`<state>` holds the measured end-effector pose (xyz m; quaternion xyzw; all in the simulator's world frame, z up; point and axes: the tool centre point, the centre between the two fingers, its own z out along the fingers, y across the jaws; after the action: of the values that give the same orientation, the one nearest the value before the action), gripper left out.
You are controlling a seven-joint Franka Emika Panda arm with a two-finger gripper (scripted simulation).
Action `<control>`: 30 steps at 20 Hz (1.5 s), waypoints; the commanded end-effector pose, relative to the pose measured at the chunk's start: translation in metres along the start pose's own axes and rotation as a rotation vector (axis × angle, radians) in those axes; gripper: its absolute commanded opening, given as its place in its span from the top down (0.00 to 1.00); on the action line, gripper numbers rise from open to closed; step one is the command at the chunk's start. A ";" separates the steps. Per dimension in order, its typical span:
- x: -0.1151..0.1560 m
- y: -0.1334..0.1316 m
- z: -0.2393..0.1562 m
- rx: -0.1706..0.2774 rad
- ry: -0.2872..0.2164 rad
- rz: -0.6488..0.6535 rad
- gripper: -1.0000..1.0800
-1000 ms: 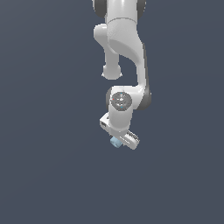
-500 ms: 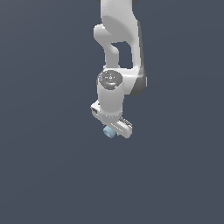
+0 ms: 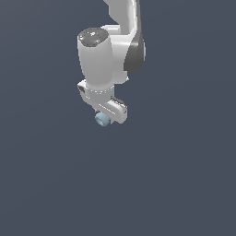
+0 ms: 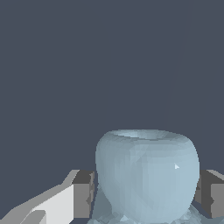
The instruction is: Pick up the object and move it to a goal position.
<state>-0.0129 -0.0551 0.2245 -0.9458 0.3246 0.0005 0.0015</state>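
Note:
The object [image 3: 102, 119] is a small pale light-blue faceted lump like a stubby cup. It peeks out below the white gripper [image 3: 107, 116] in the exterior view, held in the air. In the wrist view the object [image 4: 147, 173] fills the space between the two dark finger pads [image 4: 83, 194], which press on its two sides. The gripper is shut on the object. The white arm [image 3: 110, 50] rises above it toward the top of the exterior view.
A plain dark grey-blue background surrounds the arm in both views. No other objects or edges show.
The arm has moved toward the camera and up, looming larger in the exterior view, with the wrist turned. The object stays held in the gripper.

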 end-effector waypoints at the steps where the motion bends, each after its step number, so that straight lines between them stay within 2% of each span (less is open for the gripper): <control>1: 0.001 0.017 -0.027 0.000 0.000 0.000 1.00; 19: 0.010 0.130 -0.214 -0.001 0.001 0.001 1.00; 30: 0.017 0.164 -0.275 -0.002 0.002 -0.001 1.00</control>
<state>-0.0992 -0.1930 0.4935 -0.9458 0.3248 -0.0004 0.0003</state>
